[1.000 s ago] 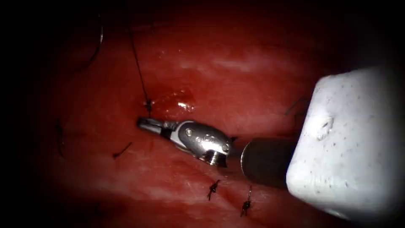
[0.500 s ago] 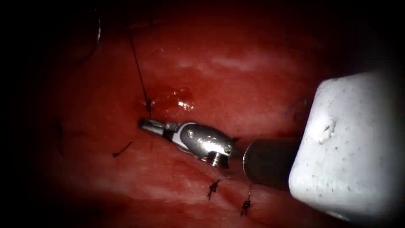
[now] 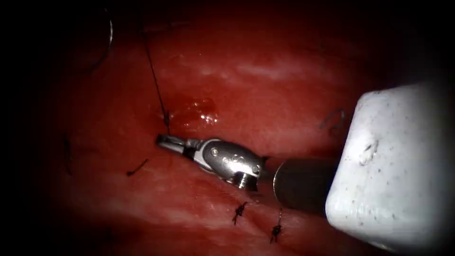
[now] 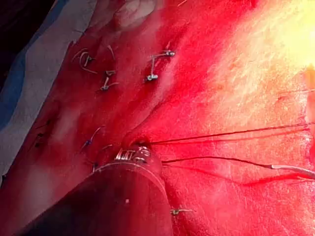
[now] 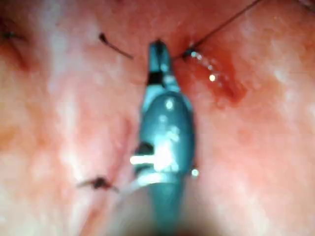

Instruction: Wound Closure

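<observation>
Tool check, wound closure: we are finding the right tool (image 3: 166,141) lying low over the tissue (image 3: 265,95) with its jaws clenched together. We are seeing nothing clearly pinched between them, though whether a short tail is caught there is beyond what we can tell. The thread (image 3: 154,76) is ending in a small knot (image 3: 167,116) just beyond the jaw tips, close enough that we cannot say whether it is touching them, and from there it is running straight away from the tool. A patch of red fluid (image 3: 201,111) is glistening just past the knot, off to one side of the jaws. Behind the tool's wrist, two tied stitches (image 3: 240,212) are sitting in the tissue, and a cut end of thread (image 3: 137,167) is lying loose beside the tips. A faint curved line (image 3: 110,40), well beyond the tips, may be the needle, but it is too dim for us to confirm. From the left wrist we are seeing the left tool (image 4: 133,155) pressed into the tissue where two strands are emerging; what it is holding we cannot tell. We are judging this as knot work on the newest stitch, not needle driving. Any next move is calling for a sure hold on the thread near the knot and for locating the needle first.
</observation>
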Tool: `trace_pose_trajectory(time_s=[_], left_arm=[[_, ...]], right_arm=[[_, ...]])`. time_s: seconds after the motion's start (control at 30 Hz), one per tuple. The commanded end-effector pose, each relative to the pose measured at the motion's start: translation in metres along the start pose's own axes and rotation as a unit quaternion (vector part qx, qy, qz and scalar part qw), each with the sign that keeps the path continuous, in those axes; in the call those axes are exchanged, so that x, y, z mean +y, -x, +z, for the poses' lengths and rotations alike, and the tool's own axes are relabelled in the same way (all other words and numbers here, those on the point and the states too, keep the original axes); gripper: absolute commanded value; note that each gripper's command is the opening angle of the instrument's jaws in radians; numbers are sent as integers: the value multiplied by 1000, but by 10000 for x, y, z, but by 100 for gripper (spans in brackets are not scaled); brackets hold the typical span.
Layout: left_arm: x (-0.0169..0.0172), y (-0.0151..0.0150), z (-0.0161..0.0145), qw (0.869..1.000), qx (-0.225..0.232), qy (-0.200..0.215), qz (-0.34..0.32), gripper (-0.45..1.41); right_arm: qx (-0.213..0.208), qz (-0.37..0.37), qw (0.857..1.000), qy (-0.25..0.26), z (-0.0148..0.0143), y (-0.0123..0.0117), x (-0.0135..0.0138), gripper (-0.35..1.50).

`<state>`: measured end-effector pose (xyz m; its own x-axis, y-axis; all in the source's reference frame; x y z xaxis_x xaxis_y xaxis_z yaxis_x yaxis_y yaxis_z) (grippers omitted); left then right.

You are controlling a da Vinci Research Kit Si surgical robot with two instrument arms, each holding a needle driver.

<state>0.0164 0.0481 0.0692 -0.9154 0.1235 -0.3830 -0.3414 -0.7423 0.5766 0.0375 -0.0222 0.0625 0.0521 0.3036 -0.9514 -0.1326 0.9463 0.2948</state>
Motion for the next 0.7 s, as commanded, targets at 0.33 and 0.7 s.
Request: trace_pose_trajectory(time_s=[0.33,0.7], left_arm=[[39,-29,-89,998,46,28,-33,-45],[41,-74,-217,994,80,59,-50,-45]], right_arm=[[-6,74,997,23,-3,-18,19,116],[-5,90,996,19,-14,-38,29,116]])
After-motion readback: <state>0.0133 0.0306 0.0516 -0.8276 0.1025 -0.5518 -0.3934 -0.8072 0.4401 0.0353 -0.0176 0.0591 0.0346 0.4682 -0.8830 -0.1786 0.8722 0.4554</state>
